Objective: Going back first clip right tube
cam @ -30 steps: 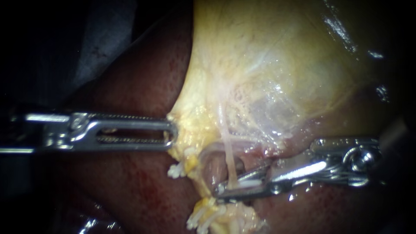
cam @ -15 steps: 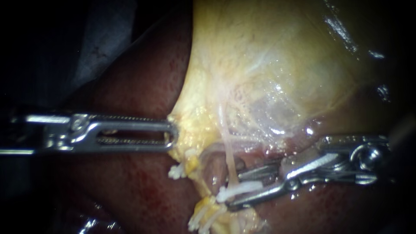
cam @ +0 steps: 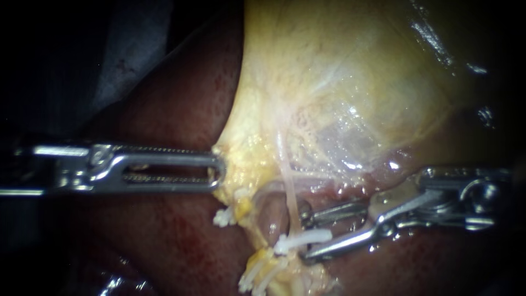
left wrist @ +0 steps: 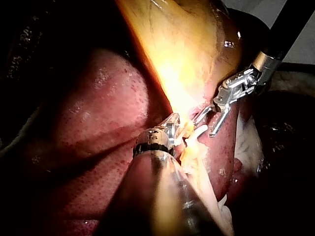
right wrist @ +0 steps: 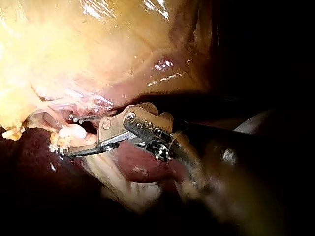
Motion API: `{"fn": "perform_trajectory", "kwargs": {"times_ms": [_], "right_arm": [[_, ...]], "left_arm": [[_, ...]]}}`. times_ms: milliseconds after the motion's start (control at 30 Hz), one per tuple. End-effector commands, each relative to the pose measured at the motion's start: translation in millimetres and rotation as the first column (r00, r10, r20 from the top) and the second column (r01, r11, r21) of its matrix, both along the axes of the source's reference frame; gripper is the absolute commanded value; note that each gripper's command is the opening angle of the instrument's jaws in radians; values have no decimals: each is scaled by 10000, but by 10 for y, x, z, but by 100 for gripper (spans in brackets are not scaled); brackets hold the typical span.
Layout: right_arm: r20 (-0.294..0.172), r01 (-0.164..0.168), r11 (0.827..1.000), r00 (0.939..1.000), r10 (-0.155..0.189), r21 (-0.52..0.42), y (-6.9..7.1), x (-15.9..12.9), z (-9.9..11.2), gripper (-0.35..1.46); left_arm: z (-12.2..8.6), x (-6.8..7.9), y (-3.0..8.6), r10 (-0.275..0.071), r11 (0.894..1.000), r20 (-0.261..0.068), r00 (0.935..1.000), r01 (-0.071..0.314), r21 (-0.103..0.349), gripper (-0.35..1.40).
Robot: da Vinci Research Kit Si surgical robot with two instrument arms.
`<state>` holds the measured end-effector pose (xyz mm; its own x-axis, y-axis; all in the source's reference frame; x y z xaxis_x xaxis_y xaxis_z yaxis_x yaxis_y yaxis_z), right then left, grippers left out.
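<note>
The pale yellow gallbladder (cam: 339, 82) hangs over the dark red liver (cam: 164, 235). A thin pale tube (cam: 291, 200) runs down from it and carries a white clip (cam: 298, 241) across its lower end. My right instrument (cam: 305, 237) comes in from the right with its jaws open, and the clip's right end lies in the gap between them. The right wrist view shows the same open jaws (right wrist: 69, 135) astride the clip (right wrist: 76, 132). My left instrument (cam: 216, 170) is shut on the gallbladder's yellow edge, level with the tube and well to its left (left wrist: 173, 125).
A pink tube (cam: 268, 216) curves just left of the clipped one. White and yellow frayed bits (cam: 260, 274) hang below the clip and beside it (cam: 224, 216). A grey drape (cam: 131, 49) lies dark at the upper left.
My right instrument's jaws have opened and slid back to the right, leaving the white clip on the thin tube. The left instrument has held still.
</note>
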<state>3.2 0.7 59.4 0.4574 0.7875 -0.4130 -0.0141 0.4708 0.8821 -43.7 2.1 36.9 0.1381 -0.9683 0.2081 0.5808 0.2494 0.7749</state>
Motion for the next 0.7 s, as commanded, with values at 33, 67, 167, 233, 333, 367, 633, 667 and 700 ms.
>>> {"fn": "perform_trajectory", "kwargs": {"times_ms": [33, 67, 167, 233, 333, 367, 633, 667, 700], "right_arm": [[-40, -18, 10000, 10000, 17, -96, 4, -3, -5, 47], [-72, -31, 9998, 10000, 30, -177, 8, -5, -10, 47], [-200, -89, 9985, 9998, 79, -534, 19, -11, -25, 49], [-313, -122, 9960, 9995, 94, -881, 26, -15, -34, 51], [-438, -176, 9915, 9990, 120, -1288, 37, -24, -46, 53], [-463, -219, 9896, 9988, 155, -1423, 41, -27, -50, 54], [-462, -617, 9751, 9975, 530, -2128, 65, -54, -68, 58], [-460, -639, 9742, 9974, 552, -2164, 68, -56, -70, 58], [-471, -658, 9722, 9973, 566, -2248, 71, -59, -72, 59]], "left_arm": [[0, 0, 0, 1, 10000, -2, 10000, -1, -4, -35], [0, 0, 0, 1, 10000, -2, 10000, -1, -5, -35], [1, 0, -1, -2, 10000, -6, 10000, 2, -9, -35], [1, -1, -1, -2, 10000, -7, 10000, 2, -10, -35], [1, -1, -1, -5, 10000, -10, 10000, 5, -13, -35], [2, -1, -1, -4, 10000, -10, 10000, 4, -15, -35], [3, -3, -3, -11, 10000, -21, 10000, 11, -29, -35], [4, -3, -3, -12, 10000, -22, 10000, 12, -31, -35], [4, -3, -3, -12, 10000, -22, 10000, 12, -31, -35]]}}
